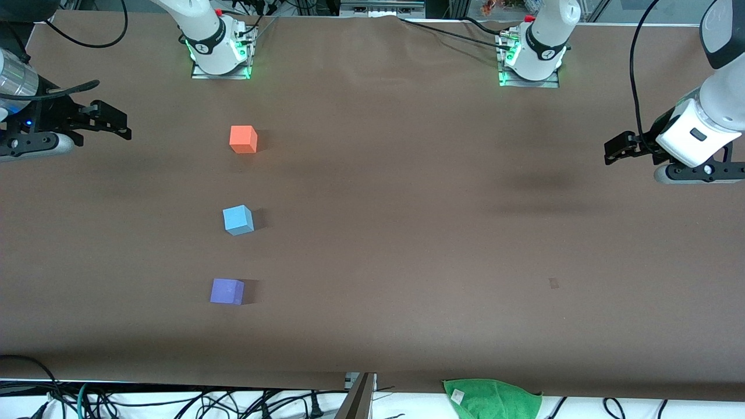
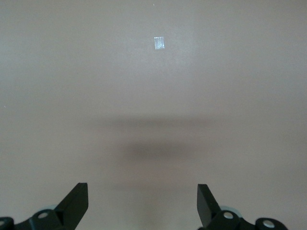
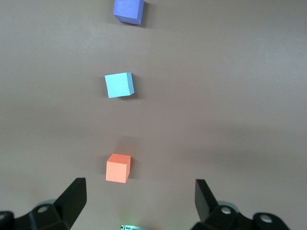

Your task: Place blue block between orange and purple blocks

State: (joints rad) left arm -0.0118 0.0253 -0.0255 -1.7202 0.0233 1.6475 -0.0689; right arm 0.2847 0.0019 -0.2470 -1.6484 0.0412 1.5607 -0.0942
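The light blue block sits on the brown table in a line with the other two cubes. The orange block is farther from the front camera and the purple block is nearer. The right wrist view shows the same line: orange, blue, purple. My right gripper is open and empty, up in the air at the right arm's end of the table; it also shows in its wrist view. My left gripper is open and empty over bare table at the left arm's end.
A green cloth lies at the table's edge nearest the front camera. A small tape mark is on the table toward the left arm's end and shows in the left wrist view. Cables hang along the table's edges.
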